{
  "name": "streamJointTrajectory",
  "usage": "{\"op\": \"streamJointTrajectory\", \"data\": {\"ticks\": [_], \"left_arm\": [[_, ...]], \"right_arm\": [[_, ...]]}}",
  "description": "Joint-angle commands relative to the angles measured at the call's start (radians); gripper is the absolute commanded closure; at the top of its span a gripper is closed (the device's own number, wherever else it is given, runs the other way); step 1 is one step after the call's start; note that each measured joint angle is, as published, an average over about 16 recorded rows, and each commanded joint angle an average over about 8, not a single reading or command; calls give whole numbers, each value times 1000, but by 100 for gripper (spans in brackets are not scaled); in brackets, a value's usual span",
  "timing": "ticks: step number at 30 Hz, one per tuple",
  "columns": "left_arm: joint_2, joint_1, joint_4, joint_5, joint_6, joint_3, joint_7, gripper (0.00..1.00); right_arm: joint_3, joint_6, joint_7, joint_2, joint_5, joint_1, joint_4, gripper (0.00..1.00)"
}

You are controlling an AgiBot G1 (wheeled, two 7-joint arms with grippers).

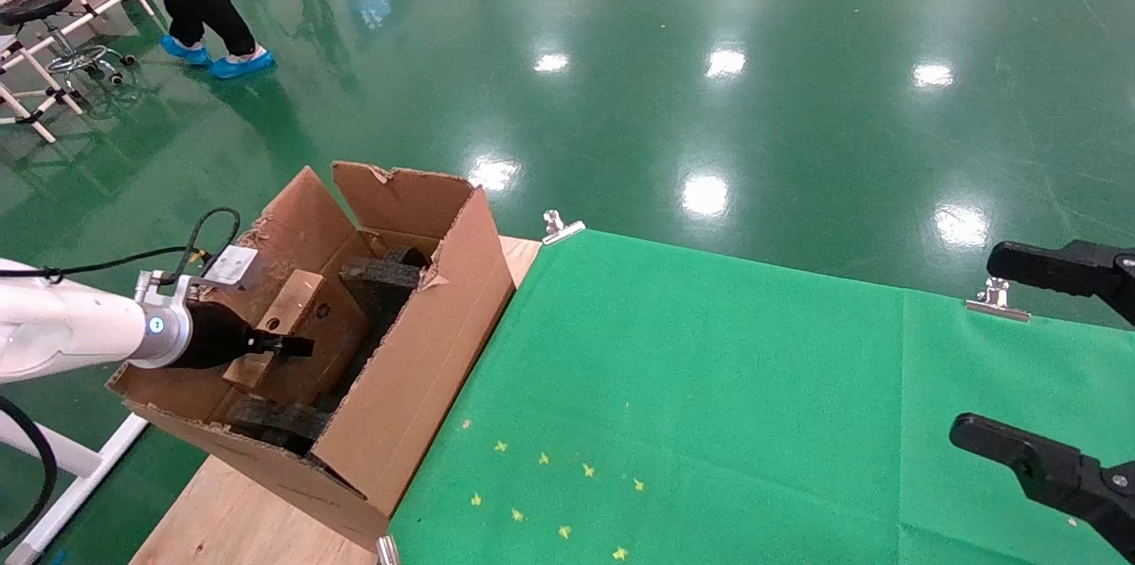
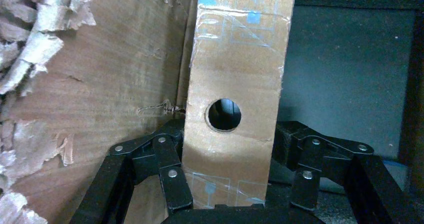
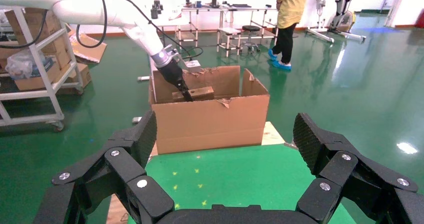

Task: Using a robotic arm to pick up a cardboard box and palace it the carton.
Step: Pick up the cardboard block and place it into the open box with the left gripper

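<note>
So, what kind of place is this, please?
Probably a robot test hall or workshop, not a home. The glossy green floor looks industrial, pipe-frame benches and a shelving rack stand along the wall, and a person in blue shoe covers stands beyond the carton.

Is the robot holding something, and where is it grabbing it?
Yes. The left end effector holds the small box by its narrow edge with the round hole, inside the carton. The right end effector is open, holding nothing.
</note>
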Motion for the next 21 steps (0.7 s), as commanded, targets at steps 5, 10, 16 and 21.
{"op": "streamJointTrajectory", "data": {"ticks": [5,10,16,21], "left_arm": [[1,2,-1,1,-3,1,-1,0],[-1,-3,-2,1,4,1,-1,0],[-7,-20,-6,5,20,4,0,0],[-14,-39,-11,9,30,7,0,0]], "right_arm": [[0,0,0,0,0,0,0,0],[0,0,0,0,0,0,0,0],[0,0,0,0,0,0,0,0],[0,0,0,0,0,0,0,0]]}}
